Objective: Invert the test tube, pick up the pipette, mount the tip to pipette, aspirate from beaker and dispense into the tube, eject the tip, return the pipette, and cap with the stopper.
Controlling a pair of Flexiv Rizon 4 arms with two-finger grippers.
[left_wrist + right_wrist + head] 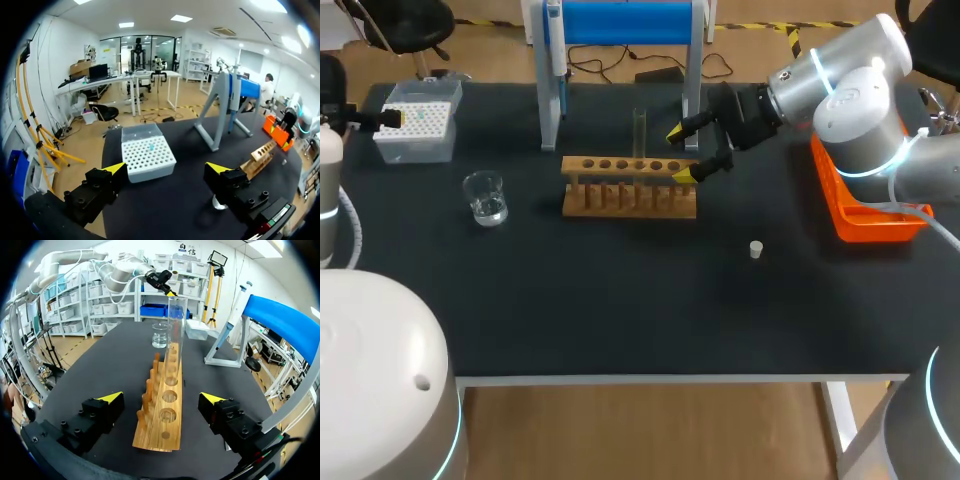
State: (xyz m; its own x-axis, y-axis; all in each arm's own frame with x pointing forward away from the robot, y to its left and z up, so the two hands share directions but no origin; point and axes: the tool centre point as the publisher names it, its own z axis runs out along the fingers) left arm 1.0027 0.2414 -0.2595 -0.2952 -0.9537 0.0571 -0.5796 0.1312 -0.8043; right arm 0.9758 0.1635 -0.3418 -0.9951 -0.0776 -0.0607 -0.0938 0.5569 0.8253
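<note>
A clear test tube (640, 135) stands upright in the wooden rack (630, 187). My right gripper (682, 153) hovers open at the rack's right end, apart from the tube. In the right wrist view the rack (165, 410) runs ahead between the open fingers of the right gripper (162, 400), with the tube (176, 327) farther along. My left gripper (167, 170) is open just before the white tip box (147, 157), holding nothing. The pipette (555, 40) hangs on the blue stand (625, 25). The beaker (485, 198) sits left of the rack. The white stopper (756, 249) lies on the table (620, 300).
An orange bin (865, 205) stands at the table's right edge under my right arm. The tip box (418, 122) is at the back left, with my left gripper (392, 118) beside it. The stand's legs (550, 120) rise close behind the rack.
</note>
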